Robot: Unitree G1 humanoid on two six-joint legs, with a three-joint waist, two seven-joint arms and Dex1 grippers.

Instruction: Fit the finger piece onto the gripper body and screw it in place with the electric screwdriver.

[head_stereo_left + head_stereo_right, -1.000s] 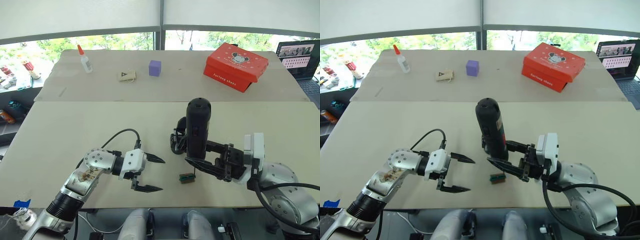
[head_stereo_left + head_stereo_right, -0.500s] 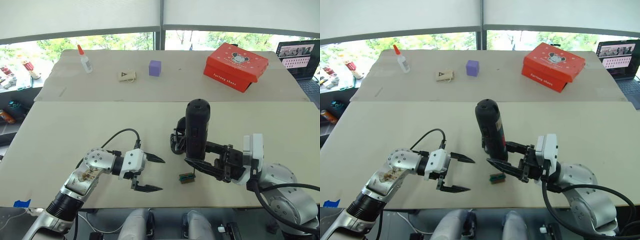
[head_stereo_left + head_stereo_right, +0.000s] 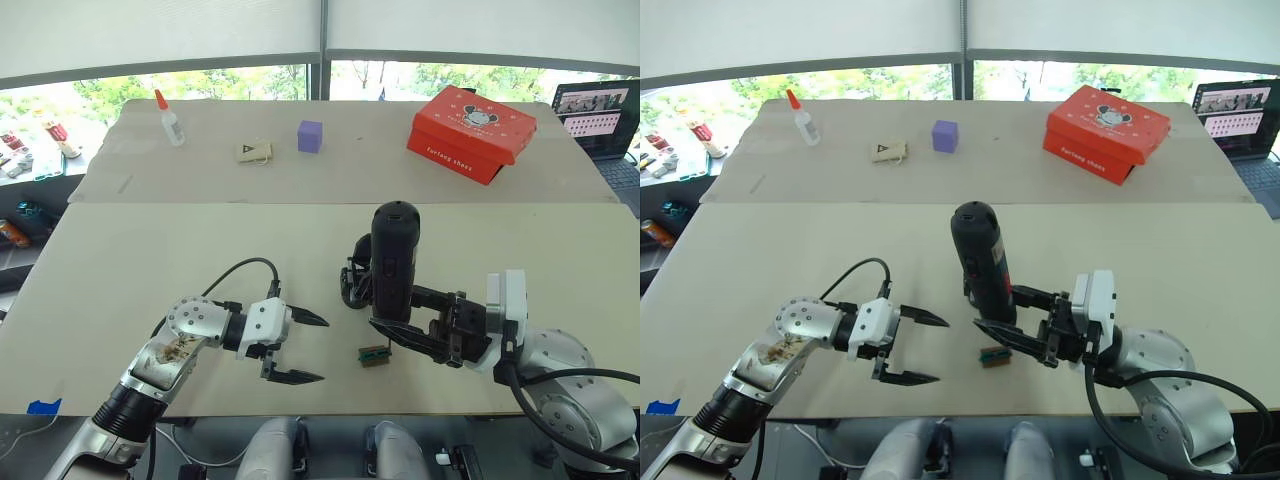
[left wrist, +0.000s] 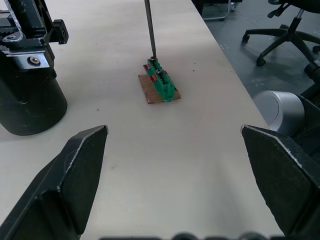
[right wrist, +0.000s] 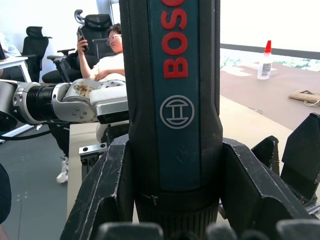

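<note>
The right claw (image 3: pixel 400 330) is closed around the lower part of the electric screwdriver (image 3: pixel 392 262), which stands upright, handle up and slightly tilted, near the middle of the bench's (image 3: pixel 150 250) front half. Its thin metal bit (image 4: pixel 149 27) points down, and the tip rests on top of a small green block (image 4: pixel 161 84) that sits on a brown base near the front edge.

The gripper body (image 3: pixel 354 280) stands on the bench just behind the screwdriver, partly hidden by it; in the left wrist view its round black base (image 4: pixel 27 102) stands near the green block but apart from it. The finger piece cannot be made out separately from this assembly.

The left claw (image 3: pixel 296 348) is wide open and empty, hovering low near the front edge, to the left of the green block and apart from it, its fingertips pointing toward the block.

Along the far edge lie a glue bottle (image 3: pixel 170 120), a small tan tag (image 3: pixel 253 152), a purple cube (image 3: pixel 310 136) and a red box (image 3: pixel 472 132). A laptop (image 3: pixel 598 120) sits beyond the far right corner. A seated person (image 5: pixel 112 57) appears in the right wrist view.
</note>
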